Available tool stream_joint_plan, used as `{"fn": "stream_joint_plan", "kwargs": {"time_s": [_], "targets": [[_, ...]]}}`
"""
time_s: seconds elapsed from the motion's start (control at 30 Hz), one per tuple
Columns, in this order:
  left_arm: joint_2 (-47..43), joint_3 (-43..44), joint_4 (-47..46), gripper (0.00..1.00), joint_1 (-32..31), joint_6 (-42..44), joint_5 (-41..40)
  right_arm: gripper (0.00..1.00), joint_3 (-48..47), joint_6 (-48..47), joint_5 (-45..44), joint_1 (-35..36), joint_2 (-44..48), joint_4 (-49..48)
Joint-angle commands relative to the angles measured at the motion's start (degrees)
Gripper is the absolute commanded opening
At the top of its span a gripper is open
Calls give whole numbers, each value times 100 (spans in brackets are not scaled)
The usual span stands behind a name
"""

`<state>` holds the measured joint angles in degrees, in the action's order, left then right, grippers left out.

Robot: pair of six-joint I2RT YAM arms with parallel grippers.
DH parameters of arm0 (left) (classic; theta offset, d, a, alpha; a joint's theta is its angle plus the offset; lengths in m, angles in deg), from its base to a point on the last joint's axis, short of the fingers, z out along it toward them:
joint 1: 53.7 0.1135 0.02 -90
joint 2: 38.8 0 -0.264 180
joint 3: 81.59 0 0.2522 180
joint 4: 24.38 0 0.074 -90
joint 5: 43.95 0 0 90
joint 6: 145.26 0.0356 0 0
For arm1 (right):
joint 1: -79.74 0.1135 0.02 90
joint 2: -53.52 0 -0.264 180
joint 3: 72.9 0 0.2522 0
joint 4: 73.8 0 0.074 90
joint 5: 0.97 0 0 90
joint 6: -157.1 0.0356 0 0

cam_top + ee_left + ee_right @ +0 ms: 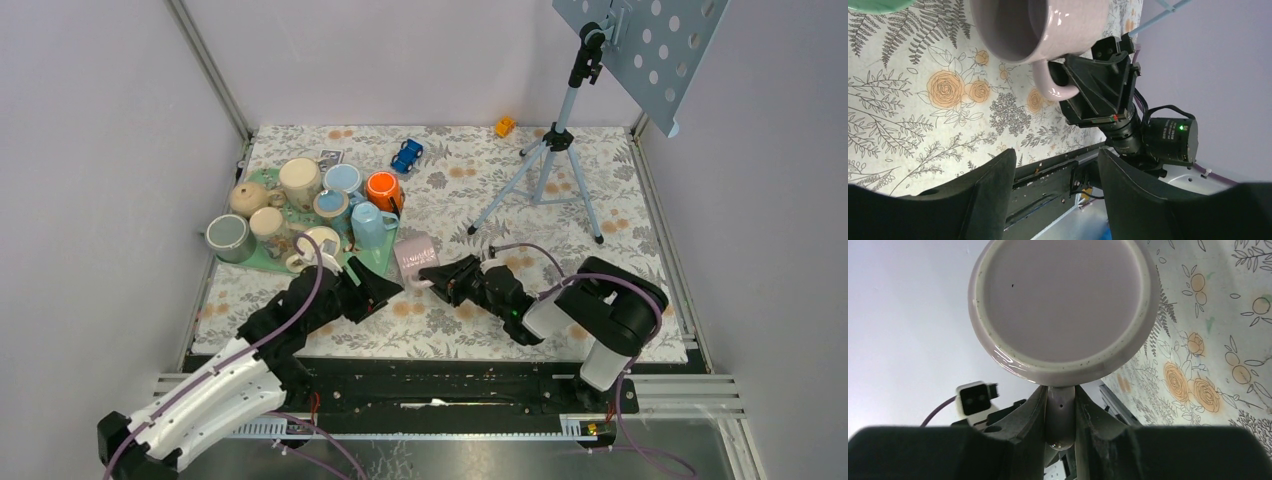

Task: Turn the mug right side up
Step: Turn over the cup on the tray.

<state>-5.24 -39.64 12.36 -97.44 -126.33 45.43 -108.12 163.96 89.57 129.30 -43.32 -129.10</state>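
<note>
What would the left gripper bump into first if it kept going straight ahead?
Most likely the pink mug, which the right gripper holds by its handle just ahead. Depth is hard to judge.

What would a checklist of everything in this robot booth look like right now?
Surface: floral cloth covering the table.
Job's things: pink mug on its side, mouth toward the left arm, base toward the right arm; cannot tell whether it touches the cloth.
Clutter: green tray crowded with mugs at rear left; blue toy car; small orange toy; tripod carrying a perforated panel.
Grippers: right gripper clamped on the mug's handle; left gripper open beside the mug's mouth, holding nothing.
Cables: purple cables run along both arms.
Surroundings: plain pale walls on three sides.
</note>
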Motion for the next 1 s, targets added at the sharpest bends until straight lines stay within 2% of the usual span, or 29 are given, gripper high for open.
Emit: {"fn": "stream_joint_plan", "kwargs": {"time_s": [0.0, 0.13, 0.5, 0.83, 0.97], "targets": [[115, -363, -1250, 64, 549, -404, 1125, 0, -11, 525, -220, -48, -153, -1824], [408, -448, -1837, 62, 900, -434, 1578, 0, 6, 642, -258, -49, -207, -1974], [1280, -752, -3222, 58, 1037, -790, 2024, 0, -154, 808, -198, -48, -296, -2252], [1752, -815, -3956, 52, 1192, -1020, 2188, 0, -203, 829, -166, -51, -283, -2367], [1894, -754, -3969, 51, 1228, -971, 2264, 0, -243, 890, -160, -45, -307, -2460]]}}
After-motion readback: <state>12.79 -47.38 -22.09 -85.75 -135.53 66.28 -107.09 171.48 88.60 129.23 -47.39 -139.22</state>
